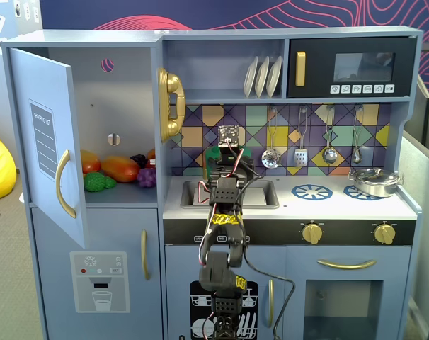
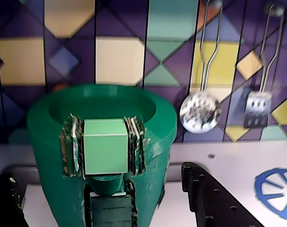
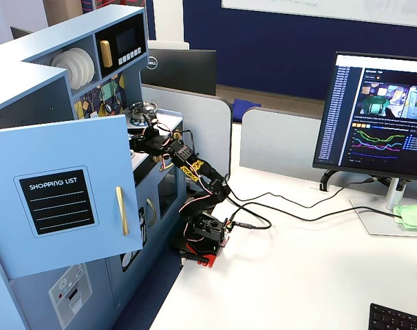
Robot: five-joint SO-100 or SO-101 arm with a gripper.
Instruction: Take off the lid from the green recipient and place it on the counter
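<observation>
We see the two-finger gripper [image 2: 104, 147] open around the light-green block knob [image 2: 104, 146] in the wrist view — its black fingers don't touch the block's left and right faces. Below the knob, the small flat round dark-green plastic lid [image 2: 107, 185] shows only as a sliver, so we cannot tell whether it is tilted. Right behind it stands the tall dark-green flared plastic pot [image 2: 153, 146], its mouth open toward us; we can't see the bottom of it or whether anything is inside. The lid, then, is not yet held.

The risk, as we judge it: the knob is smooth and square, so it could slip from the pads — or a low swing could knock the pot over. The pale white-grey toy worktop [image 2: 228, 163] to the right looks free for a set-down, short of the blue printed burner ring [image 2: 271, 187].

In a fixed view, the small steel pan [image 1: 374, 181] sits on the far burner, contents unclear.
</observation>
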